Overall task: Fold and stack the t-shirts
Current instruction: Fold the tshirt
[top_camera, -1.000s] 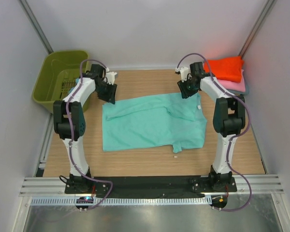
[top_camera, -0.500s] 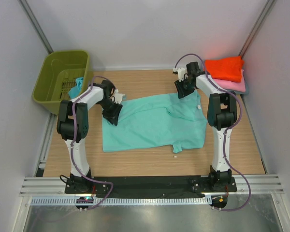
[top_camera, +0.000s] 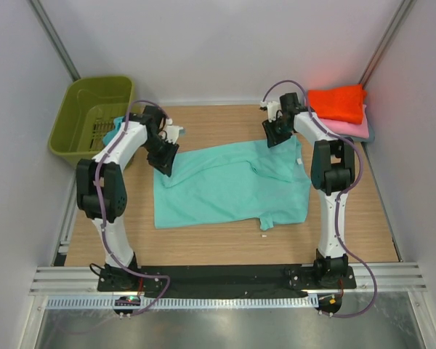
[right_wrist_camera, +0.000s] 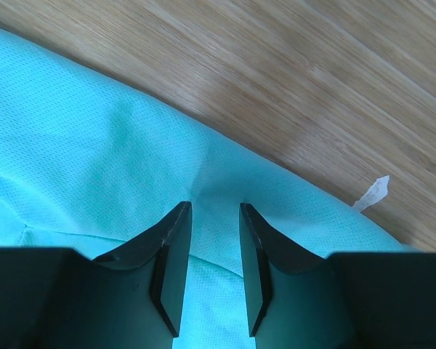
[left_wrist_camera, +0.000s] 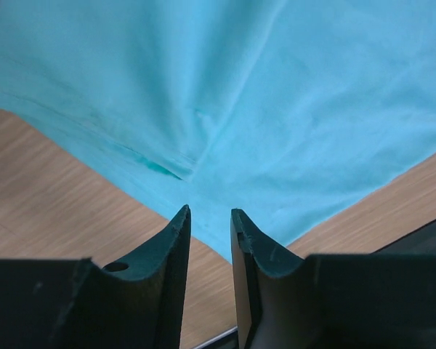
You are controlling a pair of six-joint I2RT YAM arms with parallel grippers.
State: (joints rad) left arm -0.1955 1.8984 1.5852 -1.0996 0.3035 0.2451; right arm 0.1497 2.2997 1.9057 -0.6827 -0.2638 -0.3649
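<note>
A teal t-shirt (top_camera: 232,185) lies spread, partly rumpled, on the wooden table. My left gripper (top_camera: 163,161) hovers at its far left corner. In the left wrist view the left gripper (left_wrist_camera: 209,212) is open with a narrow gap, the teal t-shirt (left_wrist_camera: 291,109) just ahead and bare wood between the fingers. My right gripper (top_camera: 275,134) is at the shirt's far right edge. In the right wrist view the right gripper (right_wrist_camera: 215,207) is open and straddles the teal t-shirt (right_wrist_camera: 94,153) near its hem. A folded orange t-shirt (top_camera: 338,103) rests on a pink one (top_camera: 354,129) at the back right.
An olive-green basket (top_camera: 80,102) stands at the back left with teal cloth (top_camera: 116,132) lying inside it. A small white tag (right_wrist_camera: 370,193) sticks out by the shirt's hem. Grey walls close in on three sides of the table (top_camera: 225,240).
My left gripper swung from the basket side down over the shirt's left corner, then drew back slightly. My right gripper lowered a little toward the shirt and has held there since.
</note>
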